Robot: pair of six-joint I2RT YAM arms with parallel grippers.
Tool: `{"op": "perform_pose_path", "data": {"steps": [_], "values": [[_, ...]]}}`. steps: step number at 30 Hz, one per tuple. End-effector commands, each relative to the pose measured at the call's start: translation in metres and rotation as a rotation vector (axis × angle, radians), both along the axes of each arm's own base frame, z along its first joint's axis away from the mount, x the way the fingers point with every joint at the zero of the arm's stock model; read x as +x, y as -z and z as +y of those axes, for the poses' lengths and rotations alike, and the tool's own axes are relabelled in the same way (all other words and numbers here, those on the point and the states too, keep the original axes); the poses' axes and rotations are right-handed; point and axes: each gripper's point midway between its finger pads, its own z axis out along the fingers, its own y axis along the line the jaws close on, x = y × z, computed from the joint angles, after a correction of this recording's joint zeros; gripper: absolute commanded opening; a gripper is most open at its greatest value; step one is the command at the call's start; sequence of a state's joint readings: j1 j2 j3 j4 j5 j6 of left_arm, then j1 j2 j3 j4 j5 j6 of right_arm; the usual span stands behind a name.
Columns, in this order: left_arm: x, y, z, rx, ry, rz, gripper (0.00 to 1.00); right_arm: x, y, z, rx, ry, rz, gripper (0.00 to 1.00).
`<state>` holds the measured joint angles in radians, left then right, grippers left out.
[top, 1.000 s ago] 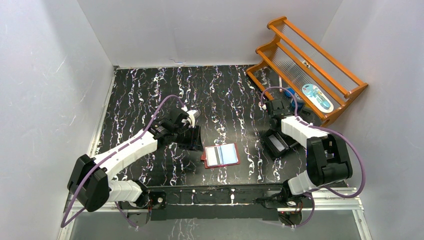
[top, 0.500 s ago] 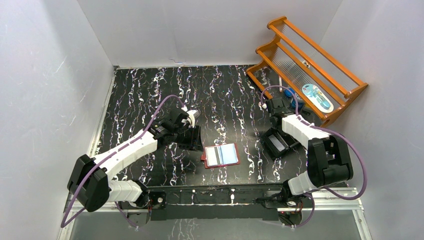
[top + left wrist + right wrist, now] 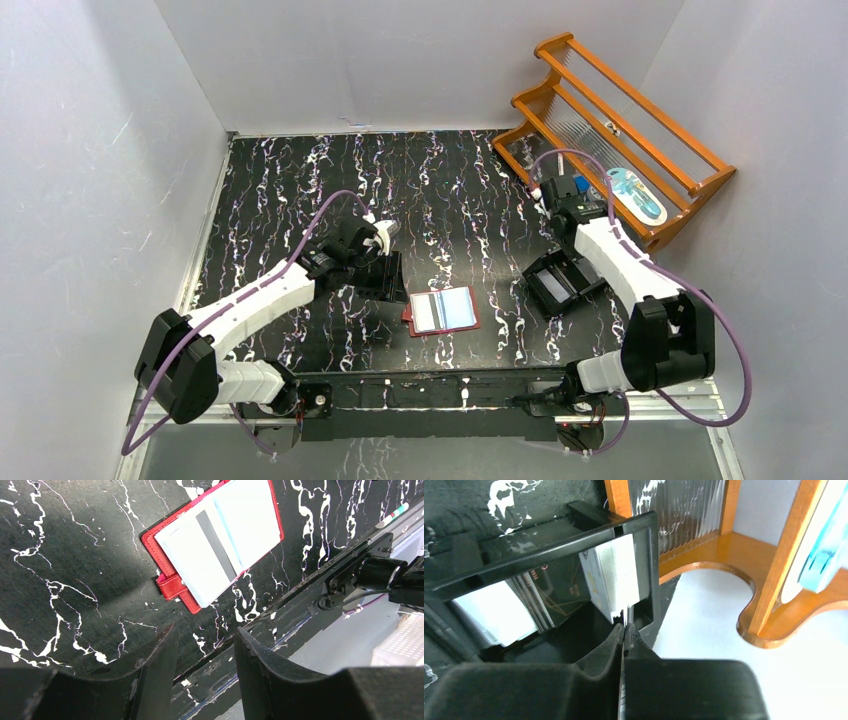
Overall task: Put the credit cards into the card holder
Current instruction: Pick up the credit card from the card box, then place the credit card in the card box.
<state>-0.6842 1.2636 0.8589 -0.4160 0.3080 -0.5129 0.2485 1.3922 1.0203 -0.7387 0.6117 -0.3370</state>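
The dark red card holder point(image 3: 443, 311) lies open near the table's front middle, with pale cards showing in its clear pockets; the left wrist view shows it too point(image 3: 215, 535). My left gripper point(image 3: 386, 277) is open and empty just left of it point(image 3: 205, 630). My right gripper point(image 3: 556, 190) is raised behind the black open box point(image 3: 560, 280). Its jaws are pressed together on a thin pale credit card point(image 3: 626, 616), seen edge-on. More pale credit cards point(image 3: 611, 580) stand in the box point(image 3: 549, 550) below. No orange card is in view.
An orange wooden rack point(image 3: 620, 130) stands at the back right, close to my right gripper, and holds a blue-and-white packet point(image 3: 634, 194). It also shows in the right wrist view point(image 3: 774, 570). White walls enclose the black marbled table point(image 3: 300, 180).
My right gripper has risen and moved away from the black box toward the rack, with the card pinched in it. The left arm and the card holder have not moved.
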Motion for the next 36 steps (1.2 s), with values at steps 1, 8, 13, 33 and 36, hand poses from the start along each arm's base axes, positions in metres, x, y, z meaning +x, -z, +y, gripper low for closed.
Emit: {"op": "perform_pose_path", "data": {"steps": [1, 8, 13, 33, 36], "values": [[-0.006, -0.009, -0.003, -0.042, 0.014, 0.001, 0.44, 0.001, -0.031, 0.014, 0.118, 0.003, -0.052, 0.0], [0.002, -0.03, -0.008, -0.097, -0.021, -0.045, 0.45, 0.011, -0.066, 0.062, 0.408, -0.047, -0.147, 0.0], [0.002, -0.061, -0.025, -0.228, 0.055, -0.124, 0.52, 0.021, -0.09, 0.107, 0.665, -0.083, -0.206, 0.0], [0.008, -0.095, -0.039, -0.386, -0.06, -0.103, 0.57, 0.022, -0.109, 0.141, 0.892, -0.068, -0.242, 0.01], [0.005, -0.088, -0.033, -0.355, -0.057, -0.104, 0.58, 0.025, -0.11, 0.106, 0.692, -0.019, -0.262, 0.0]]}}
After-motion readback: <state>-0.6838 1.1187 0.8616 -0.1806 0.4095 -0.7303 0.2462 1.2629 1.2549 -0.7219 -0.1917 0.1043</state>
